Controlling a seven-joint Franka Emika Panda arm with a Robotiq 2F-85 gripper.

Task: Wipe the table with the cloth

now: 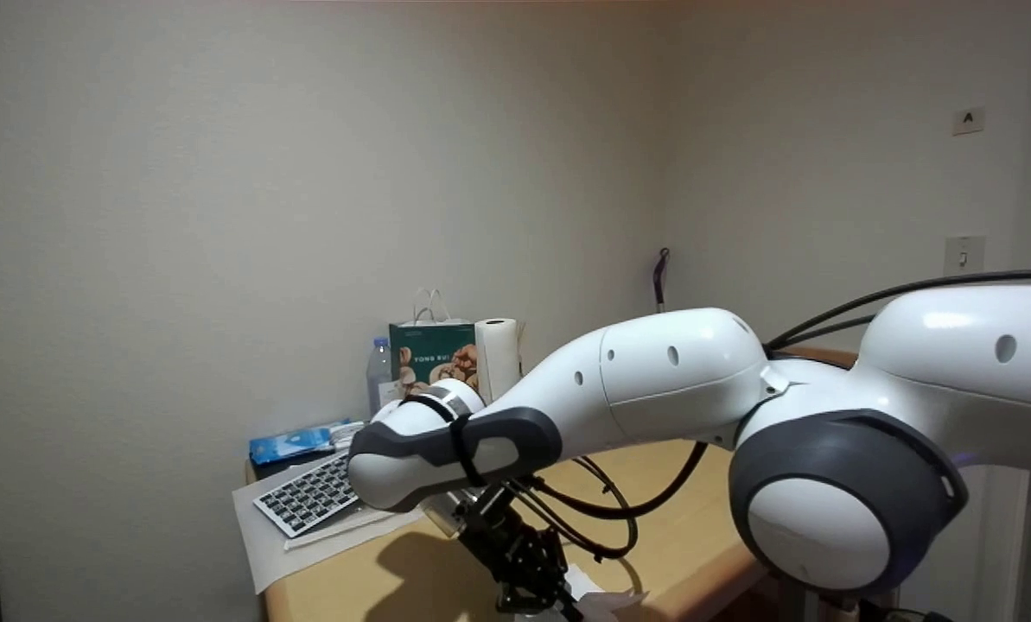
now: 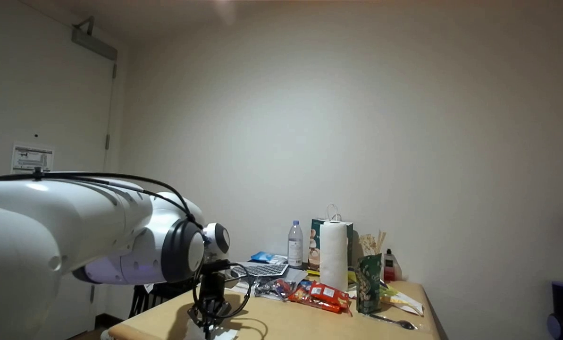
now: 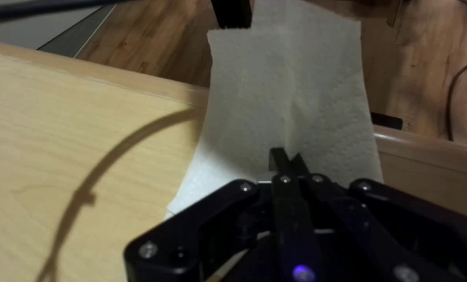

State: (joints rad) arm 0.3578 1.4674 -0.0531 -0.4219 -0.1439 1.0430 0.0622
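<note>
The gripper [image 3: 290, 157] has its tips squeezed together, and the white cloth [image 3: 256, 105] looks pinched between them, though it is dark there. The cloth is at the edge of the table [image 3: 61, 129], with a big part sticking out above the floor [image 3: 159, 43].

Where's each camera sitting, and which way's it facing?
An exterior view: beside the arm, facing a wall corner across the table; the arm stretches from picture right.
An exterior view: beside the arm, facing a wall and door; the arm stretches from picture left.
Wrist view: on the arm, looking past the end effector at the paper towel and floor.
Both exterior views share the green bag and bottle.
</note>
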